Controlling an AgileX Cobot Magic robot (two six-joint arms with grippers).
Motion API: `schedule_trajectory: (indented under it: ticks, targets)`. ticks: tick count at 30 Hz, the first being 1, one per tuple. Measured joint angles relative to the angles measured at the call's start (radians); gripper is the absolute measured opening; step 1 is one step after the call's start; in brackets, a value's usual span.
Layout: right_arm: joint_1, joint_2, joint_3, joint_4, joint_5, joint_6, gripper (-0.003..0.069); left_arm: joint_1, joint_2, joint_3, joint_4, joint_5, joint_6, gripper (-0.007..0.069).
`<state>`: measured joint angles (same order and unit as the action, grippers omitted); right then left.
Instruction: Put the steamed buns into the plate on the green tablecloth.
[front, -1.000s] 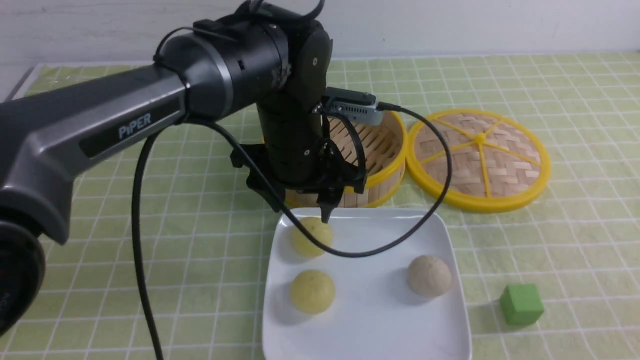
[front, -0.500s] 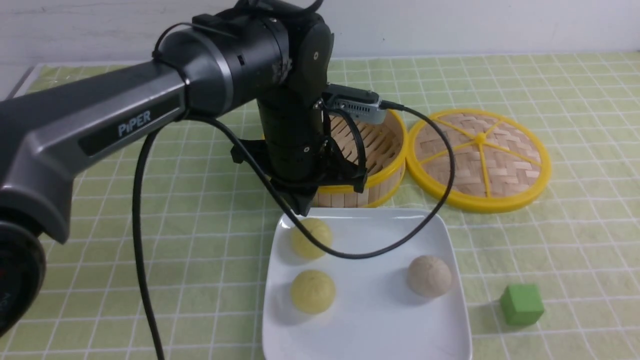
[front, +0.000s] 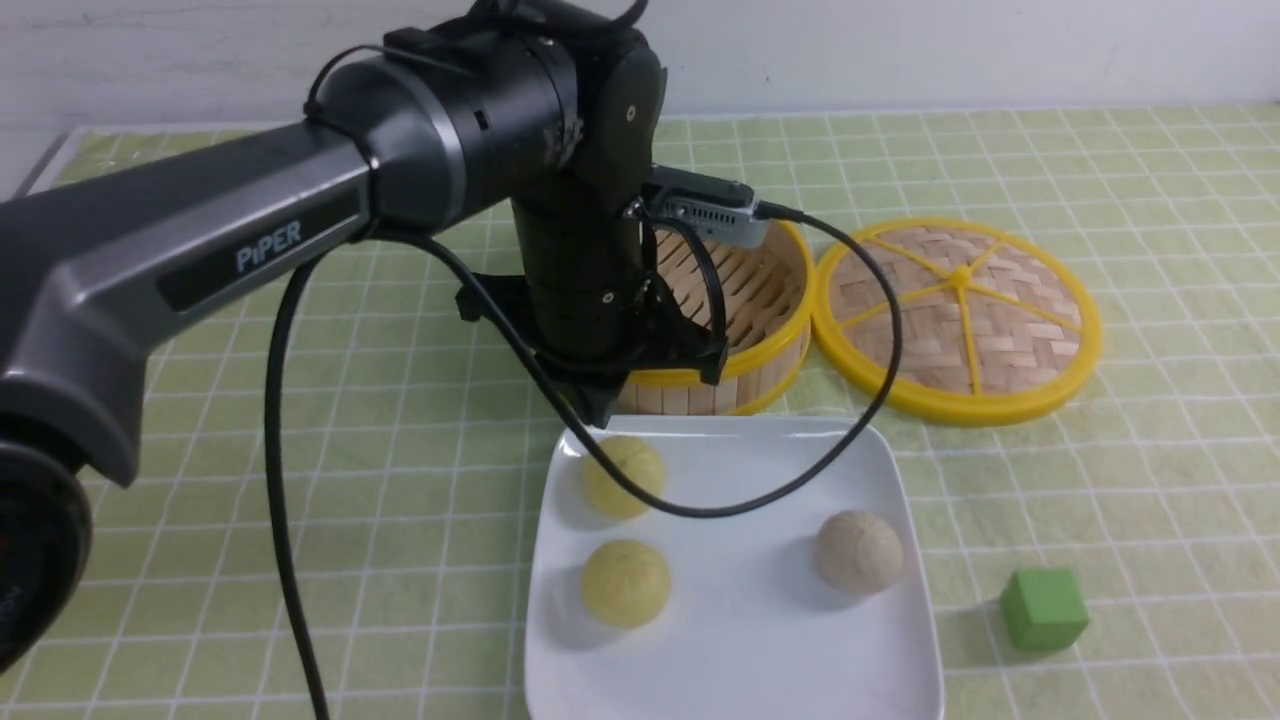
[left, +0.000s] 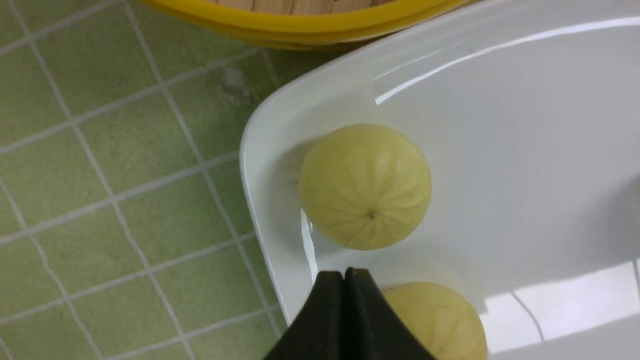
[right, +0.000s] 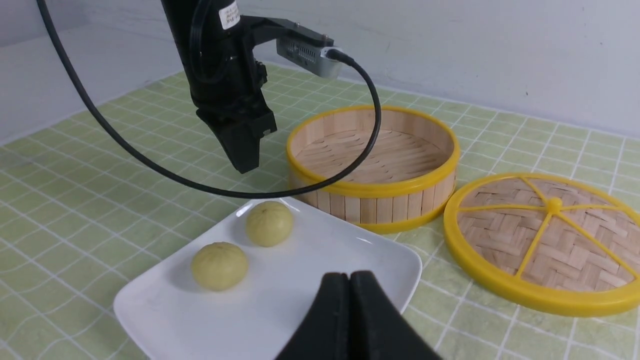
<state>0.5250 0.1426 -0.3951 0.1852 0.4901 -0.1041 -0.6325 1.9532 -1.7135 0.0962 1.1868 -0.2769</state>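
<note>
left pincer (front: 598, 415) closed above the white plate's (front: 740, 650) far-left corner, right pincer (right: 350, 277) closed, three buns (front: 625, 583) inside the rim, bare plate floor lay between them

We see even, fairly bright light from above, with soft shadows beside the buns (front: 626, 583) on the plate (front: 780, 640). In the left wrist view, hard white glare streaks the plate's rim around one and two o'clock; the left gripper's fingers (left: 345, 320) are nearly black, their detail lost.
</note>
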Motion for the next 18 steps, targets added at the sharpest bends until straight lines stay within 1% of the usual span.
schedule_trajectory:
  ticks: [5,9,12,14,17,18]
  targets:
    - [0.0,0.0,0.0,0.0,0.0,0.0,-0.0002,0.0,-0.033,-0.043,0.016,0.035,-0.003,0.0006]
    - [0.0,-0.003,0.009,0.0,-0.005,0.0,0.0,0.0,-0.108,-0.083,0.059,0.041,-0.003,0.0011]
    - [-0.004,-0.029,0.053,0.001,-0.012,0.0,0.0001,0.0,-0.202,-0.097,0.113,0.05,-0.01,0.0013]
    - [-0.029,-0.046,0.089,0.001,-0.014,0.0,0.0001,0.0,-0.248,-0.098,0.125,0.05,-0.021,0.0013]
    - [-0.094,-0.071,0.151,0.001,-0.015,0.0,0.0005,0.0,-0.307,-0.098,0.131,0.05,-0.025,0.0013]
    - [-0.135,-0.09,0.183,0.001,-0.015,0.0,0.0006,0.0,-0.342,-0.098,0.132,0.05,-0.025,0.0013]
